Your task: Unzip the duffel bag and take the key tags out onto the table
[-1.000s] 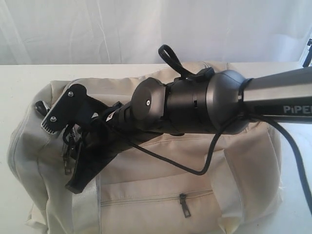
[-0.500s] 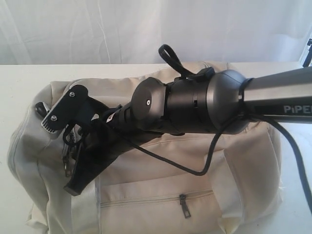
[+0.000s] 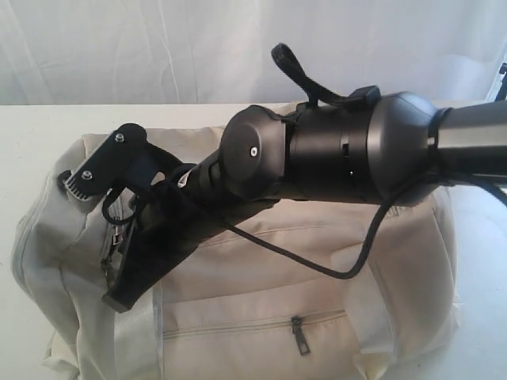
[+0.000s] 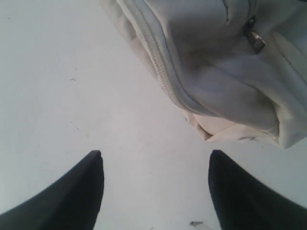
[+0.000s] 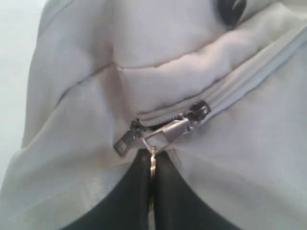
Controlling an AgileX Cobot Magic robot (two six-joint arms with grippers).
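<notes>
1. Table (image 3: 32,134): a broad white top that carries the duffel bag, which reaches right up to the far edge in the exterior view.
2. Duffel bag (image 3: 261,317): it lies on the table under your right arm, with the main zip closed. I judge it soft and light. The fabric will slump and follow a pull, so expect the whole bag to slide unless you brace it.
3. Left gripper (image 4: 156,155): the jaws stand wide and hold nothing. It hovers over the table just beside one corner of the bag.
4. Right gripper (image 5: 152,160): the fingers are pressed together on the metal ring of the zipper pull (image 5: 165,130), at the bag's left end in the exterior view.
5. Zipper pull: small smooth metal, judged slippery. The ring is the place to hold it; draw along the line of the zip.
6. Key tags: none show in any view, and I judge them to be inside the bag. Your right arm hides much of the bag's top, and how deep the ring sits between the fingers cannot be made out.
</notes>
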